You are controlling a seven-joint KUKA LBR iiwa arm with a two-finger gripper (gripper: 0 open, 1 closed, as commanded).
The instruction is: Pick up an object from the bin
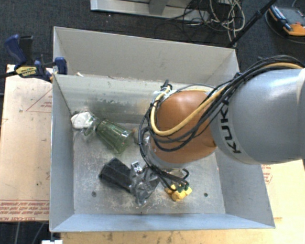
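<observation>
Camera view: the grey metal bin (pixel 62 138) holds a few loose things scattered on its floor. The grey arm (pixel 268 117) comes in over the bin's right wall and bends down toward the floor. Its rounded orange cover (pixel 181 126), looped about with black and yellow cables (pixel 151 119), hangs over the middle of the bin.

Below the cover, the metal jaws are down at floor level, close to the bin's near edge and about midway along it. Their tip stands at the right end of a black block (pixel 114 174), a dark, flat, oblong thing that lies tilted on the floor, left of the middle and near the near edge. The jaws meet or overlap that end of the block, but whether the block sits between them cannot be told. Nor can it be told whether the jaws are released or clenched, as the metal parts there run together.

Just right of the jaws, also by the near edge, lies a small yellow piece (pixel 180 192) with dark parts on it, partly under the cables. Farther back, toward the bin's left wall, a green see-through jar (pixel 112 134) lies on its side. A white crumpled wad (pixel 80 120) lies against its left end, close to the left wall. Both are well apart from the jaws.
</observation>
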